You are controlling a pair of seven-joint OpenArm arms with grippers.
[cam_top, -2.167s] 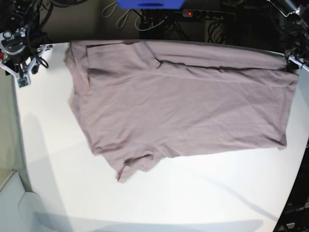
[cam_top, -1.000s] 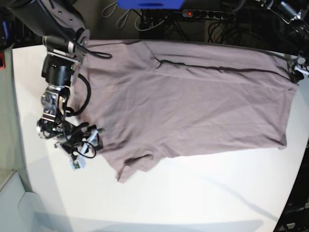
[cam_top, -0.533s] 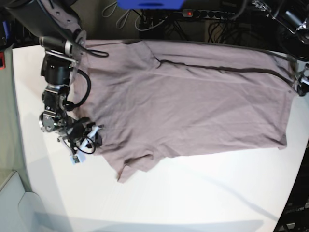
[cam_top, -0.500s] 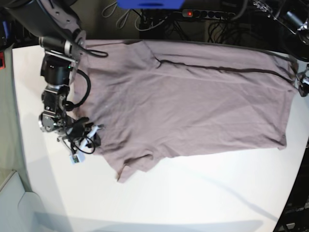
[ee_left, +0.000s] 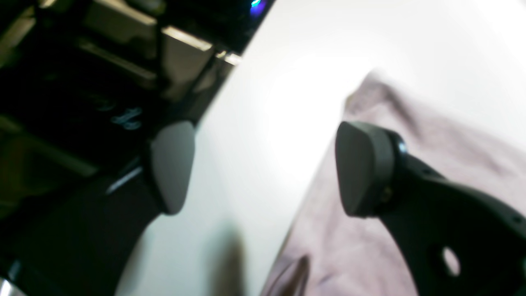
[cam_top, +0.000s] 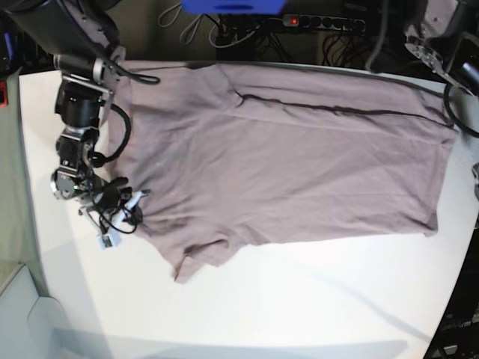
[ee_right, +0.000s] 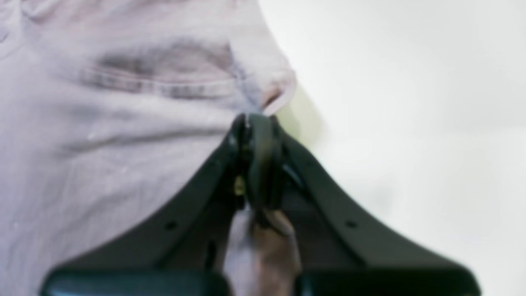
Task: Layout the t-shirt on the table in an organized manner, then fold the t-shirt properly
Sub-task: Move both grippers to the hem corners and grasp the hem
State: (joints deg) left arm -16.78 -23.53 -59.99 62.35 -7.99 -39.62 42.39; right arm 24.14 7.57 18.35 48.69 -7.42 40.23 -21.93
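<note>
The mauve-pink t-shirt [cam_top: 284, 172] lies spread and wrinkled across the far half of the white table [cam_top: 299, 299], with one sleeve [cam_top: 202, 258] pointing toward the near edge. My right gripper [cam_top: 133, 211] is at the shirt's left edge and is shut on it; the right wrist view shows the closed jaws pinching a hemmed fold [ee_right: 257, 123] of the t-shirt [ee_right: 123, 123]. My left gripper [ee_left: 267, 168] hangs open above the table edge, with its right finger [ee_left: 361, 172] over a corner of the t-shirt [ee_left: 431, 144] and bare table [ee_left: 287, 102] between the fingers.
The left arm [cam_top: 449, 48] comes in from the back right. A power strip with a red light [cam_top: 322, 22], cables and a blue object [cam_top: 232, 6] lie in the dark space behind the table. A pale grey surface [cam_top: 22, 314] sits off the near left corner.
The right gripper has closed on the shirt's left edge and drawn it slightly left, so the cloth shifted that way. The left arm has moved along the right side.
</note>
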